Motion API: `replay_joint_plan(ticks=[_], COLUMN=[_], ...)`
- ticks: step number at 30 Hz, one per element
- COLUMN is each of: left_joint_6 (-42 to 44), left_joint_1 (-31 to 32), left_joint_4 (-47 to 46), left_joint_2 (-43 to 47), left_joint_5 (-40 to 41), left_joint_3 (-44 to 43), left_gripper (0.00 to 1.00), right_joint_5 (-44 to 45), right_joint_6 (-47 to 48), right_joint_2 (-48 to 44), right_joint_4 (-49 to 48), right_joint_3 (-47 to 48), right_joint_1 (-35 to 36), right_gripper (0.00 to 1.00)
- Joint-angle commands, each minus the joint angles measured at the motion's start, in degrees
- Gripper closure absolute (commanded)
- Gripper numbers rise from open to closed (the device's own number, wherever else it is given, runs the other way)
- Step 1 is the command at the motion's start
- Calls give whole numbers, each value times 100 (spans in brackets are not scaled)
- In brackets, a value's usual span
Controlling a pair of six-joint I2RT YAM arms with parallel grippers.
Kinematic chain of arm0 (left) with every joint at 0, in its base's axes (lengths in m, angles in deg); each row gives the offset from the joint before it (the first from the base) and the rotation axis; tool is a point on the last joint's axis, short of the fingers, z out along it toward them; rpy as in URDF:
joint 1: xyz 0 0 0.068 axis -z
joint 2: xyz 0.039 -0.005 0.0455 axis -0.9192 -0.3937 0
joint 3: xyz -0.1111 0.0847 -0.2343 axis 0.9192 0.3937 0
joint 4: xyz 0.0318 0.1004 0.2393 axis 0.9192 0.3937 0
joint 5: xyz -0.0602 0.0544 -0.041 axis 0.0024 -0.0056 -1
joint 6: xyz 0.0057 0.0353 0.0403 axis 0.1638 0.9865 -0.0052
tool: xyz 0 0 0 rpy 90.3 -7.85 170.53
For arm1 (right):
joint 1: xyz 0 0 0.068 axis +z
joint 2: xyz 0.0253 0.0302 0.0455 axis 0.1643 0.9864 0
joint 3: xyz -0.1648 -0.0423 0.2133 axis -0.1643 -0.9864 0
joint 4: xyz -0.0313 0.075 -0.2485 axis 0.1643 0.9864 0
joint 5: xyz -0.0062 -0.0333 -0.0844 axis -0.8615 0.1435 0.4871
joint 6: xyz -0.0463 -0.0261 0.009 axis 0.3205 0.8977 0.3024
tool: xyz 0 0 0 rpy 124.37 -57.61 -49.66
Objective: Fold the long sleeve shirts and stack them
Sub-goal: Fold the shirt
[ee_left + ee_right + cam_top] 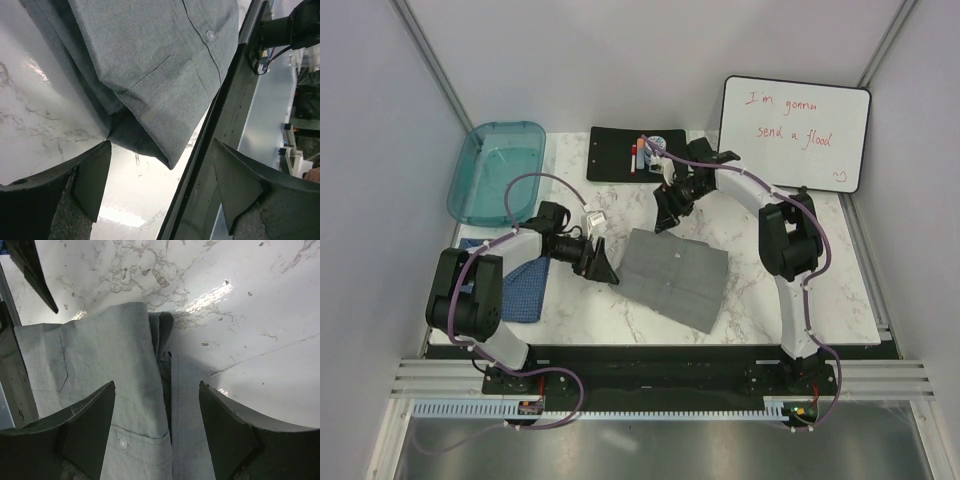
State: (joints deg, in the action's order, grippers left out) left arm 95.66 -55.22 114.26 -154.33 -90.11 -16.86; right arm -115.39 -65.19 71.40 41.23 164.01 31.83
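Two white-and-black arms with dark, wedge-fingered grippers

The left arm (508, 347) and right arm (790, 310) pair white link shells with black joint housings. Behind the left gripper (600, 262) and right gripper (667, 215), a purple cable (535, 180) runs back to black base plates (520, 385). The fingers (90, 175) are matte black, triangular and scuffed.

The end effector (156, 390) hangs with its fingers spread wide above a folded grey shirt (100, 355) lying on the marble counter (240, 300). A pocket (47, 365) and a button (122, 442) show on the cloth.
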Motion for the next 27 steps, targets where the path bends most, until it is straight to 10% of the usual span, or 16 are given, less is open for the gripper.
replay_joint_plan(ticks=[1,12,27], left_joint_6=[-912,-1325,-1976], left_joint_1=[-43,-43,1], left_joint_4=[-1214,-1565,-1514], left_joint_2=[80,-43,-8], left_joint_5=[-605,-666,-685], left_joint_3=[335,467,880], left_gripper=[12,12,28], right_joint_5=[47,-251,-76], right_joint_6=[-150,-150,-97], right_joint_2=[214,382,426], right_joint_4=[-238,-212,-238], right_joint_3=[241,241,258], right_joint_1=[57,145,145], right_gripper=[24,38,98])
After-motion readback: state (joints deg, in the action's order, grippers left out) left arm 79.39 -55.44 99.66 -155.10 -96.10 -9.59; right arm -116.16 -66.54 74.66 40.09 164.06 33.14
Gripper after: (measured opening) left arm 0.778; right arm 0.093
